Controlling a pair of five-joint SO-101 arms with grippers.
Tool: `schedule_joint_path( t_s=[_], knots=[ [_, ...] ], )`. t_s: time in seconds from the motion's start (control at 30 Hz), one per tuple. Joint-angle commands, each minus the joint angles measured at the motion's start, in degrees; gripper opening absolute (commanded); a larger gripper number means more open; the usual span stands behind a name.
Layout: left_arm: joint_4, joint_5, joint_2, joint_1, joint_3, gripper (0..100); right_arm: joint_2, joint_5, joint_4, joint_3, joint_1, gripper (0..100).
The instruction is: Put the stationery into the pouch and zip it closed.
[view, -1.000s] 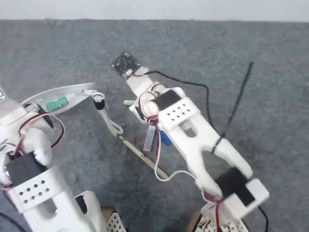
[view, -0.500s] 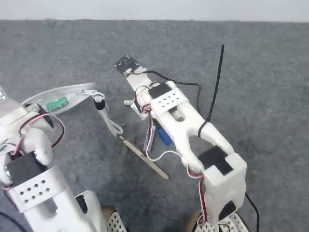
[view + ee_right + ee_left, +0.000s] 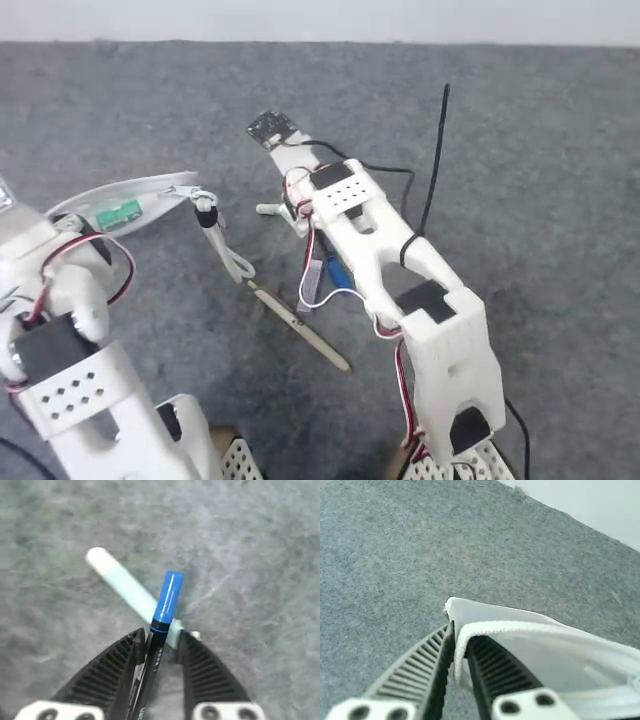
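Stationery is split between your right pincer and the bench. In your right wrist view, that pincer is closing on a pen with a blue cap and a black barrel. The cap pokes out past the fingertips. Beneath it a pale tube lies flat on the grey bench and crosses under the pen at an angle. In the high view your right arm is folded over the middle of the bench. The blue showing under it is probably not that same cap, though the arm hides most of it.

Over on the left side of the bench, the pouch is white and held up off the surface, just ahead of your left arm. Your left pincer is pinching the pouch by its ribbed rim, with one finger on either side of the edge. A white cord trails from the pouch's right end down onto the bench. The cord ends just beside one tip of a wooden stick, which lies flat on the bench between your two arms.
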Motion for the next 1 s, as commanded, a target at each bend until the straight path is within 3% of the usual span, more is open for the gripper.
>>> schedule_joint_path(
  t_s=[0.0,0.5,0.97],
  knots=[
    [-2.11,0.79,0.09,-0.26,-2.24,1,0.48,-0.35,0.40,-2.55,0.31,0.5],
    [-2.11,0.79,0.09,-0.26,-2.24,1,-7.34,-0.26,21.14,-9.67,0.31,1.3],
    [-2.20,0.79,0.18,-0.26,-2.24,1,-11.65,-0.70,22.90,-9.67,0.31,1.2]
  ],
)
